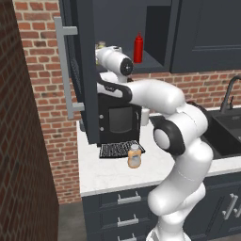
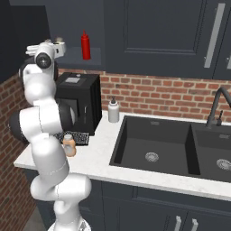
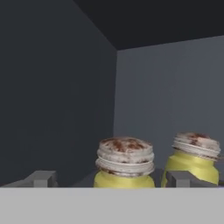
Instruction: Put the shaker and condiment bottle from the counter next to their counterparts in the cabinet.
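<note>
The shaker [image 3: 124, 164] stands upright inside the cabinet [image 3: 57, 87], its long axis vertical, straight ahead of the gripper [image 3: 111, 178] and between its two grey fingertips [image 3: 41, 178]; the fingertips stand wide apart, clear of its sides, so it looks released, not held; its twin shaker [image 3: 192, 159] sits just beside it at about 3 o'clock in the hand view, slightly deeper on the shelf.

The bottle [image 1: 134, 156] is still down on the bench [image 1: 108, 174], upright, in front of the coffee machine [image 1: 120, 117] and just clear of the edge of its drip grille; from the gripper up at the shelf it lies well below, toward 5 o'clock in the left base view, so the coming move is judged to be a pull back out of the cabinet and a long drop to that bottle.

The hand view gives the two caps close up, which the base views hide behind the open door [image 1: 77, 70] and the wrist; the base views give the red bottle [image 2: 85, 45] standing on the shelf, and the right one a white soap bottle [image 2: 113, 110] by the sink [image 2: 153, 144].
</note>
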